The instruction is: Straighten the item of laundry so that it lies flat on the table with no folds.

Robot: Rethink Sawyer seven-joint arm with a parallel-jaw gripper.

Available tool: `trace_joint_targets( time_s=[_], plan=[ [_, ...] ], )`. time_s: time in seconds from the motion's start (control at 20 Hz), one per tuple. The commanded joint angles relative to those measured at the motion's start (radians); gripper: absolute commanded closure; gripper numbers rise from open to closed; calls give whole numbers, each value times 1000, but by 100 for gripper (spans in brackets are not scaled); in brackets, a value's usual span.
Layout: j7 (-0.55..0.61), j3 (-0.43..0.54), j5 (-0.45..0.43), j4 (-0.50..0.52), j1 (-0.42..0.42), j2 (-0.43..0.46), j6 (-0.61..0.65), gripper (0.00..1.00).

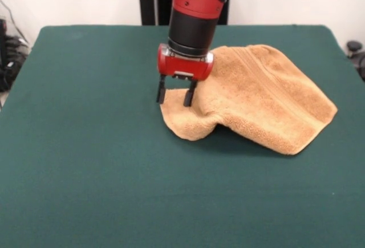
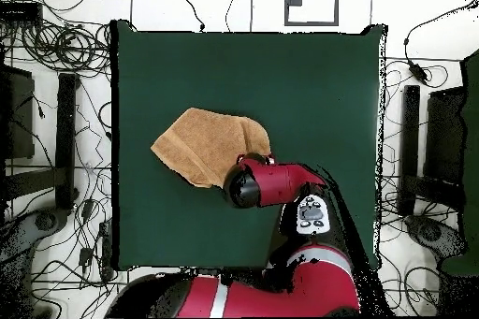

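Observation:
The item of laundry [image 1: 259,97], an orange-tan terry towel, lies folded and rumpled on the dark green table [image 1: 85,162], right of centre in the front view. Its near-left corner bulges up in a hump. My gripper [image 1: 175,96] stands open at that left corner, one finger just off the cloth over the felt, the other over the towel itself, nothing held. In the overhead view the towel [image 2: 198,147] lies left of centre and the arm's head covers its lower right corner, hiding the gripper.
Cables and stands [image 2: 56,81] lie on the floor around the table. Green felt [image 1: 171,202] stretches wide in front of and to the left of the towel in the front view.

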Motion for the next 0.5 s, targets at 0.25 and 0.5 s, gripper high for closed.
trace_joint_targets(
  time_s=[0.25,0.5],
  plan=[
    [-78,180,-118,-39,-131,76,30,0],
    [-140,312,-173,-14,-269,88,55,0]
  ],
)
